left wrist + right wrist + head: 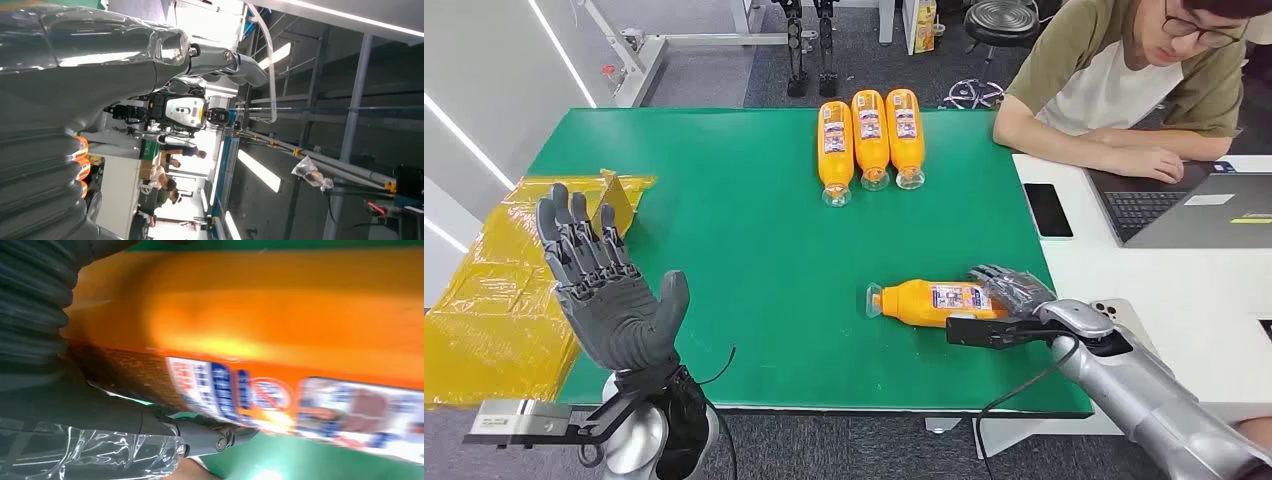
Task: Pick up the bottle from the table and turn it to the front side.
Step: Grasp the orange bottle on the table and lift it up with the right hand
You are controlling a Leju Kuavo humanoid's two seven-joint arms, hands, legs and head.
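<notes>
An orange bottle [929, 300] with a blue and white label lies on its side on the green table [724, 210], its cap pointing left. My right hand [1014, 305] holds its base end, dark fingers [1009, 285] over the top and the thumb along the near side. In the right wrist view the bottle [260, 315] is very close, label turned toward the fingers. My left hand [609, 295] is raised at the near left corner, fingers spread, palm away from me, holding nothing; the left wrist view shows its grey cover [60, 100].
Three more orange bottles [871, 140] lie side by side at the table's far edge. Yellow plastic wrap [494, 300] covers a surface left of the table. A person sits at the white desk on the right with a laptop [1194, 205] and a phone [1048, 210].
</notes>
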